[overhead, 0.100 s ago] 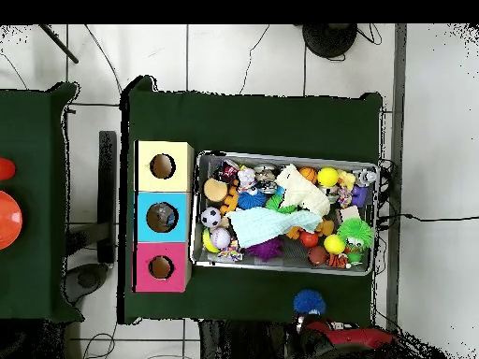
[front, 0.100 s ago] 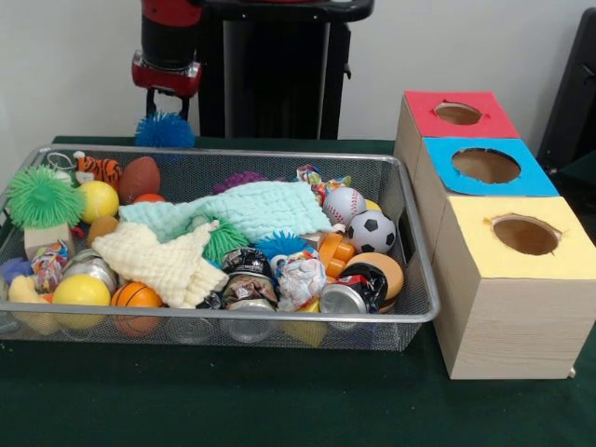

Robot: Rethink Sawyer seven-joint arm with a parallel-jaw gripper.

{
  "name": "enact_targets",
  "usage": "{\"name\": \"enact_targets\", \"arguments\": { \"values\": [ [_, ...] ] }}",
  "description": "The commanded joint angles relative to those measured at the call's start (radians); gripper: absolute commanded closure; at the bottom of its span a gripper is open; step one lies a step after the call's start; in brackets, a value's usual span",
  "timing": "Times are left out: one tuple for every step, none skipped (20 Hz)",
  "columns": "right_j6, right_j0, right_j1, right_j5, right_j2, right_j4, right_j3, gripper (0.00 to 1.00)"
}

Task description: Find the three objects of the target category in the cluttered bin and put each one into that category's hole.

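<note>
- My gripper [front, 0.100 s ago: 166, 101] hangs beyond the far rim of the wire bin [front, 0.100 s ago: 410, 233], outside it, clenched on a blue spiky ball [front, 0.100 s ago: 164, 131]; from above, that ball [overhead, 0.100 s ago: 308, 301] sits over the green tablecloth between the bin and my base.
- Nearest the front rim of the bin lie a yellow ball [front, 0.100 s ago: 81, 290], a small basketball [front, 0.100 s ago: 136, 295], a cream knit cloth [front, 0.100 s ago: 166, 261] and crushed cans [front, 0.100 s ago: 248, 277].
- Mid-bin, a pale green cloth [front, 0.100 s ago: 244, 209] drapes over other items, with a second blue spiky ball [front, 0.100 s ago: 282, 246] and a green spiky ball [front, 0.100 s ago: 226, 237] poking out just beside it.
- Toward the box side sit a soccer ball [front, 0.100 s ago: 372, 231] and a baseball [front, 0.100 s ago: 343, 205], touching.
- On the opposite side, a large green spiky ball [front, 0.100 s ago: 43, 196] rests beside another yellow ball [front, 0.100 s ago: 98, 199]; a brown football [front, 0.100 s ago: 139, 178] and a tiger toy [front, 0.100 s ago: 99, 169] lie near the far rim, just below my gripper.
- A purple spiky ball [front, 0.100 s ago: 239, 180] peeks over the green cloth's far edge.
- Beside the bin stand 3 wooden boxes with round holes: yellow [front, 0.100 s ago: 521, 237] nearest, blue [front, 0.100 s ago: 488, 168] in the middle, red [front, 0.100 s ago: 458, 114] farthest.
</note>
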Motion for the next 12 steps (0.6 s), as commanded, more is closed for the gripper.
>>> {"name": "enact_targets", "arguments": {
  "values": [
    [0.045,-0.033,-0.073,-0.078,0.21,-0.036,-0.038,1.0],
    [0.046,-0.036,-0.083,-0.063,0.216,-0.028,-0.033,1.0],
    [0.047,-0.039,-0.093,-0.049,0.221,-0.02,-0.028,1.0],
    [0.043,-0.051,-0.1,-0.037,0.235,-0.019,-0.022,1.0],
    [0.039,-0.062,-0.108,-0.024,0.248,-0.017,-0.016,1.0],
    [0.034,-0.073,-0.115,-0.012,0.261,-0.016,-0.01,1.0],
    [0.03,-0.084,-0.123,0.0,0.274,-0.014,-0.004,1.0],
    [0.027,-0.081,-0.123,0.007,0.274,-0.013,-0.007,1.0],
    [0.024,-0.077,-0.122,0.014,0.274,-0.012,-0.01,1.0],
    [0.021,-0.074,-0.122,0.022,0.274,-0.011,-0.012,1.0],
    [0.018,-0.071,-0.121,0.029,0.274,-0.01,-0.015,1.0],
    [0.021,-0.065,-0.109,0.027,0.272,-0.01,-0.025,1.0]
  ]
}}
